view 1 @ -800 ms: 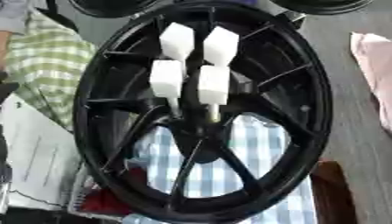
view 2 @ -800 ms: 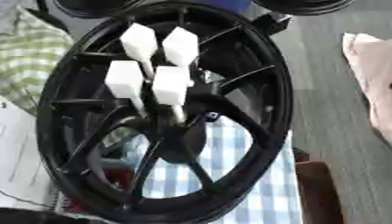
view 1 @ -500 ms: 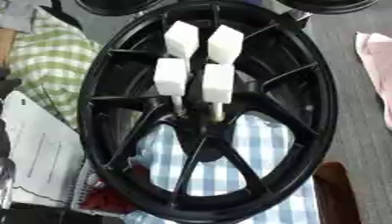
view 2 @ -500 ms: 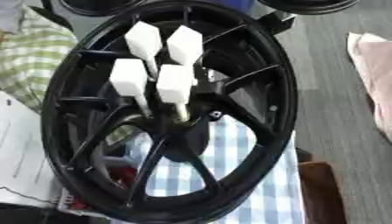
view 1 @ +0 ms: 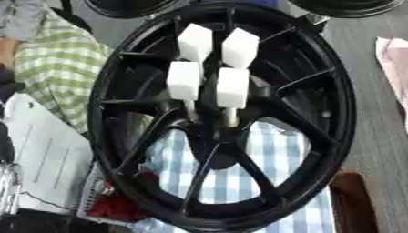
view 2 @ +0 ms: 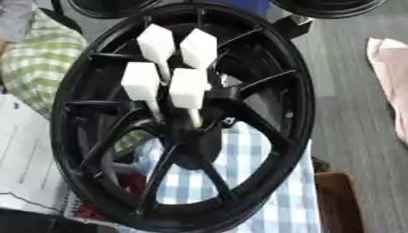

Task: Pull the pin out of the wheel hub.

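Neither hand's fingers showed in either view, so their state could not be told. 4 white-headed pins (view 1: 232,87) stood clustered in the centre of the black wheel hub (view 1: 318,86), which lay over a blue-checked cloth (view 1: 239,173).

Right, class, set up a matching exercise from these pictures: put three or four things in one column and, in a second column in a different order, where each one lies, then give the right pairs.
Things
1. black spoked wheel hub
2. white block-headed pins
3. blue-and-white checked cloth
4. green-and-white checked cloth

Places
A. stuck in at the wheel's centre
B. showing through the lower spokes
C. at the left, beside the rim
D. filling the middle of the view

Pairs: 1-D, 2-A, 3-B, 4-C
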Controlling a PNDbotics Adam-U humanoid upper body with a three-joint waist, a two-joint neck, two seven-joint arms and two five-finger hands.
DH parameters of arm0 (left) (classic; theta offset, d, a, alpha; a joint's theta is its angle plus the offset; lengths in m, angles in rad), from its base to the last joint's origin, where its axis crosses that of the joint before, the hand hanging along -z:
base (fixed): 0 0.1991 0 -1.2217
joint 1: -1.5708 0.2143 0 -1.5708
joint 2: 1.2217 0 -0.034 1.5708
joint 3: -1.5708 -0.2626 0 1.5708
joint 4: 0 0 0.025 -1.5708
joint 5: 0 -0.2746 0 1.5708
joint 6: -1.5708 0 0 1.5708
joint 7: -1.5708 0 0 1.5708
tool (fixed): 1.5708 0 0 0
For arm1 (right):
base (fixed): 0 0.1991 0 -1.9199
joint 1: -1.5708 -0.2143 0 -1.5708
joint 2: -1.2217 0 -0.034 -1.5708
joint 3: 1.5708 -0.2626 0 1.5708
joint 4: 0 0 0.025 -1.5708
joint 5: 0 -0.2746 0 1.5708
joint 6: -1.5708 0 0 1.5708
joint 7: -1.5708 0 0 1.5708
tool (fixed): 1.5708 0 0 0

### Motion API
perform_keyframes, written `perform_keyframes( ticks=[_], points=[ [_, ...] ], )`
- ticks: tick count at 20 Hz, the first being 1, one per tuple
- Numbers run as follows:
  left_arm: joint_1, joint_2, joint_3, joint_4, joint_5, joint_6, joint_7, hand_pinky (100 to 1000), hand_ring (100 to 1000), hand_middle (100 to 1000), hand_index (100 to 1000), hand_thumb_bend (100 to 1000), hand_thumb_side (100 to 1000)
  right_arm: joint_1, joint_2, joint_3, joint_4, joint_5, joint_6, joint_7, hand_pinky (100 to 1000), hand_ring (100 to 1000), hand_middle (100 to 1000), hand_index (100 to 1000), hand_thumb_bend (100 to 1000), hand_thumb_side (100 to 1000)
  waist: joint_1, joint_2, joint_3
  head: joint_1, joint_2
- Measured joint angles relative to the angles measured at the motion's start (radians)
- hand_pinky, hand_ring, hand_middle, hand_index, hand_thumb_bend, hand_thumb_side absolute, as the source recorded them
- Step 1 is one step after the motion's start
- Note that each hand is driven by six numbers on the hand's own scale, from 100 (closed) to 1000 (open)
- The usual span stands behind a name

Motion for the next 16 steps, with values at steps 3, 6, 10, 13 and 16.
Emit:
perform_keyframes(
  ticks=[3,6,10,13,16],
  points=[
    [0.004,0.000,-0.001,0.002,-0.001,0.003,-0.004,899,628,631,720,341,707,-0.066,-0.108,0.031,0.000,0.033,-0.001,0.091,844,662,790,703,100,783,-0.002,-0.005,-0.003,-0.006,0.000],
    [0.008,0.003,-0.004,0.005,-0.001,0.007,-0.008,899,628,631,720,340,707,-0.128,-0.210,0.053,0.000,0.059,-0.007,0.193,845,682,788,711,100,724,-0.009,-0.005,-0.003,-0.010,0.001],
    [0.009,0.008,-0.006,0.006,-0.001,0.011,-0.011,899,628,631,720,340,707,-0.207,-0.336,0.067,0.000,0.105,-0.056,0.344,847,715,784,723,100,614,-0.011,-0.005,0.001,-0.014,0.004],
    [0.009,0.016,-0.009,0.006,-0.001,0.013,-0.015,899,628,631,720,339,708,-0.275,-0.425,0.086,0.000,0.129,-0.109,0.451,849,735,783,730,100,576,-0.016,-0.007,0.008,-0.018,0.004],
    [0.009,0.021,-0.013,0.011,-0.001,0.015,-0.022,900,628,631,720,340,707,-0.348,-0.492,0.120,0.000,0.149,-0.159,0.555,849,749,781,735,100,564,-0.022,-0.010,0.015,-0.027,0.004]
  ],
)
